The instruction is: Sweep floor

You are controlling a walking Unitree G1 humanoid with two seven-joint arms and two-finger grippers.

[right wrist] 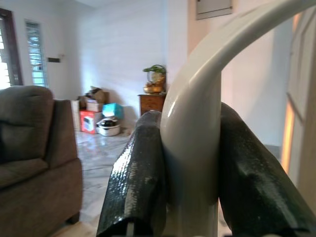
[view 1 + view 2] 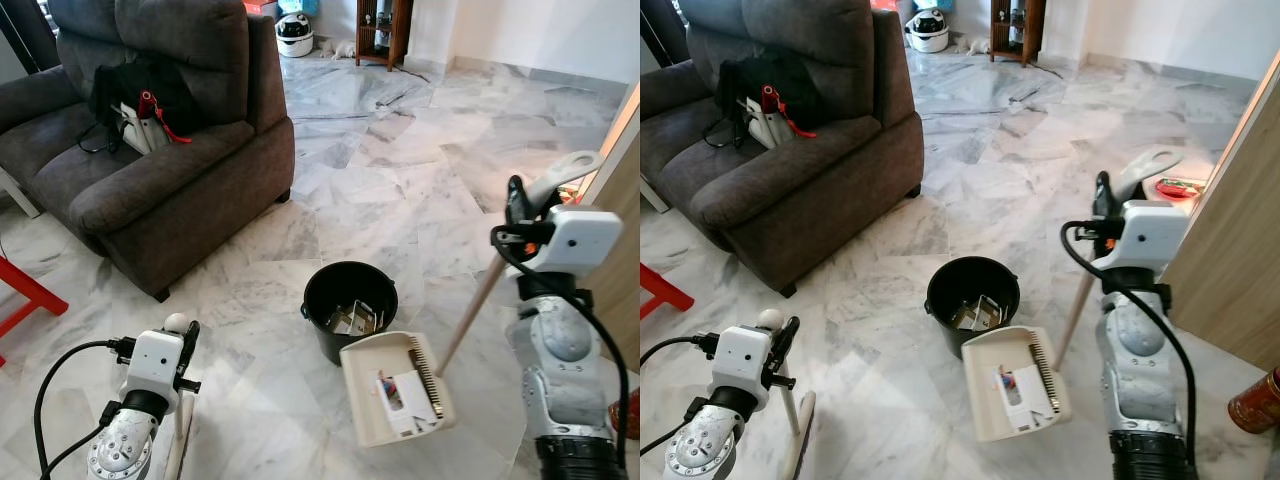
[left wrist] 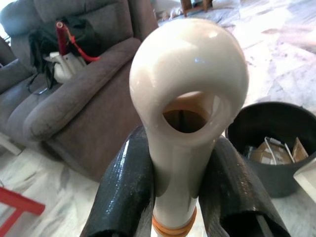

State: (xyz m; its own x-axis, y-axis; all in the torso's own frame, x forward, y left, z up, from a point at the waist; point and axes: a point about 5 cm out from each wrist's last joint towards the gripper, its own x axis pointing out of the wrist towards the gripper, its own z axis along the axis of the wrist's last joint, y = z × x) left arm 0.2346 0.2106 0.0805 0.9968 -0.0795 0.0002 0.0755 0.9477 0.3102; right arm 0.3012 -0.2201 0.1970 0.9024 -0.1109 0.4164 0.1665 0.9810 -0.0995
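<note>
A cream dustpan is held tilted above the marble floor, holding paper scraps and small litter. Its long handle slants up to my right gripper, which is shut on the handle's curved cream top. Just behind the pan stands a black bucket with cardboard and paper inside. At the lower left my left gripper is shut on the rounded cream end of the broom handle, one black finger on each side. The broom stick runs down toward the floor.
A dark grey sofa with a black bag fills the left. A red stool leg is at the far left. A wooden panel and a red tin are on the right. Open marble floor stretches ahead.
</note>
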